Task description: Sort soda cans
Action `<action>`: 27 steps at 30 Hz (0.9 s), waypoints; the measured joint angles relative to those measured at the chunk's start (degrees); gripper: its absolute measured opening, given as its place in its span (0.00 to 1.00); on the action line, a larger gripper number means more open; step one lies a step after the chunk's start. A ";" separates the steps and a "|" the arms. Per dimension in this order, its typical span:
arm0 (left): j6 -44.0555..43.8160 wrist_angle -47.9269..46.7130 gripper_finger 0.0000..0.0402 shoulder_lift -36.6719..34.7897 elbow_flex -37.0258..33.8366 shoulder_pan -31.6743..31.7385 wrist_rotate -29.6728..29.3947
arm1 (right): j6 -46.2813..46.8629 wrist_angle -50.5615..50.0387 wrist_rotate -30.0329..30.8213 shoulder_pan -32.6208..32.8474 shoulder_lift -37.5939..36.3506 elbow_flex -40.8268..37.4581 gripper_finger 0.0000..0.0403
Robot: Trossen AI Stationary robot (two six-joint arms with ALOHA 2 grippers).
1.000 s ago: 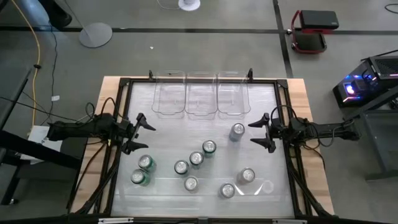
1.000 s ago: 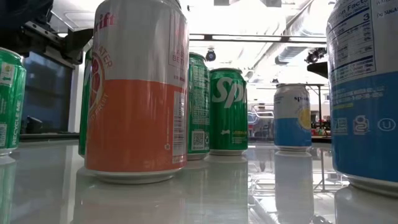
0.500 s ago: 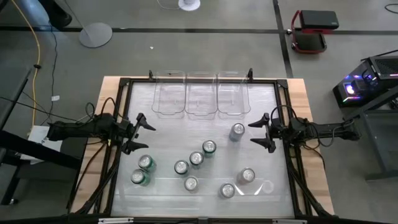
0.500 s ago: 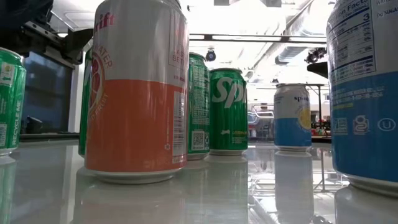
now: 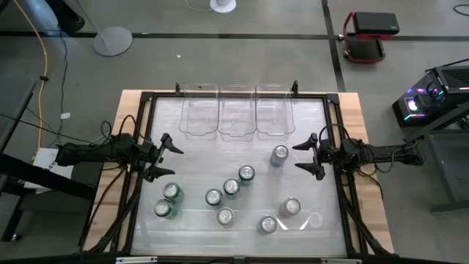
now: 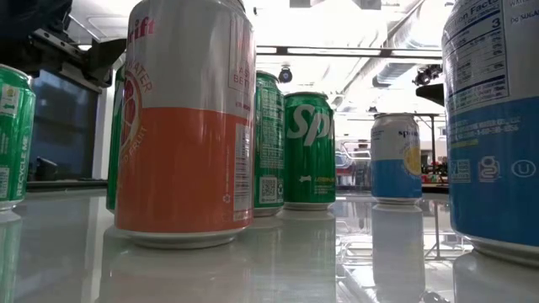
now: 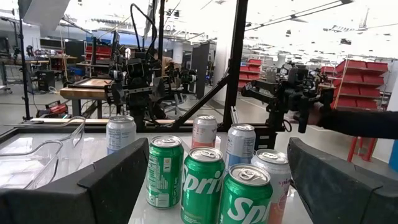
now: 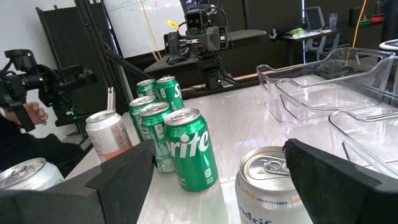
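my left gripper hovers with fingers apart at the table's left edge, gripping nothing. my right gripper hovers with fingers apart at the right edge, just beside one soda can. the other soda cans stand upright across the table's near half.

You see glossy metal soda cans with shiny silver tops on a smooth, reflective white tabletop; upper centre, clear glossy plastic bins; bare wood table edges.
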 joint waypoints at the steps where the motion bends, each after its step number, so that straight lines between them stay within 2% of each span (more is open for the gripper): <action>1: 0.00 0.00 0.90 0.00 0.01 -0.01 0.00 | 0.01 0.09 0.29 -0.03 0.00 -0.02 0.86; 2: 0.00 0.00 0.90 -0.02 -0.01 0.00 0.00 | 0.60 0.91 1.22 -0.04 0.01 0.00 0.86; 4: 0.00 0.00 0.90 0.00 0.01 0.00 0.00 | 9.40 5.03 2.21 -0.06 0.02 0.00 0.86; 6: 0.00 -0.02 0.90 -0.02 0.01 -0.01 0.00 | 14.43 10.91 3.18 -0.06 0.01 0.00 0.86; 12: 0.00 -0.02 0.90 -0.01 0.01 0.00 0.00 | 9.70 33.95 8.56 -0.06 0.54 0.00 0.86; 14: 0.00 0.04 0.90 -0.02 0.01 0.00 -0.01 | 10.07 39.28 7.41 -0.08 1.57 0.15 0.86; 18: 0.07 0.03 0.90 -0.02 0.01 -0.01 -0.03 | 8.47 39.48 0.46 -0.06 6.00 3.63 0.86; 21: 2.85 0.28 0.90 -0.01 0.01 -0.01 -0.08 | 8.02 30.38 -0.47 -0.08 10.72 8.72 0.86; 24: 4.86 0.26 0.90 0.00 0.01 0.00 -0.08 | 7.91 8.12 1.80 -0.66 15.02 18.66 0.86; 27: 4.54 0.24 0.90 0.00 0.01 0.00 -0.08 | 7.43 -14.28 6.78 -1.35 20.24 30.17 0.86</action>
